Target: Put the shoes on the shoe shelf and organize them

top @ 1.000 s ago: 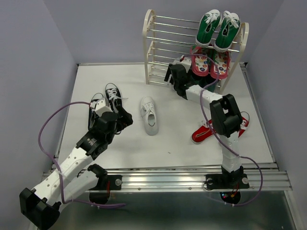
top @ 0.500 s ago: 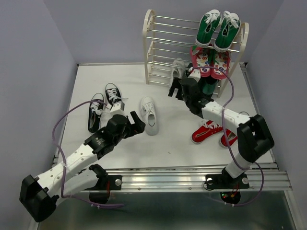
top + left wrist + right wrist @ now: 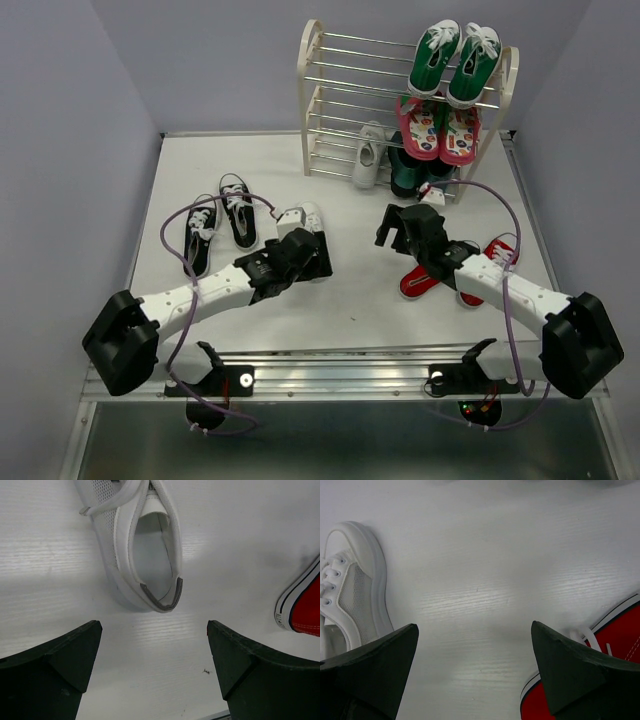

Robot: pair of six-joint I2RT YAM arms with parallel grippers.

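**A:** How are the end effectors set?

**B:** The left end effector is held wide open and empty, with a white mesh lace-up sneaker at its 12 o'clock on the white worktop. The right end effector is likewise open, with nothing gripped.

**A:** And the other shoes?

**B:** A second white sneaker is seen low in the cream rod-tiered shoe shelf. Red sneakers lie at the right end effector's 4 o'clock, and black sneakers at the worktop's 9 o'clock.

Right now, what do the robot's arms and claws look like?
The left arm and right arm are white links with chunky black joints. A purple cable loops along each. The left gripper and right gripper each have two wedge-shaped black fingers.
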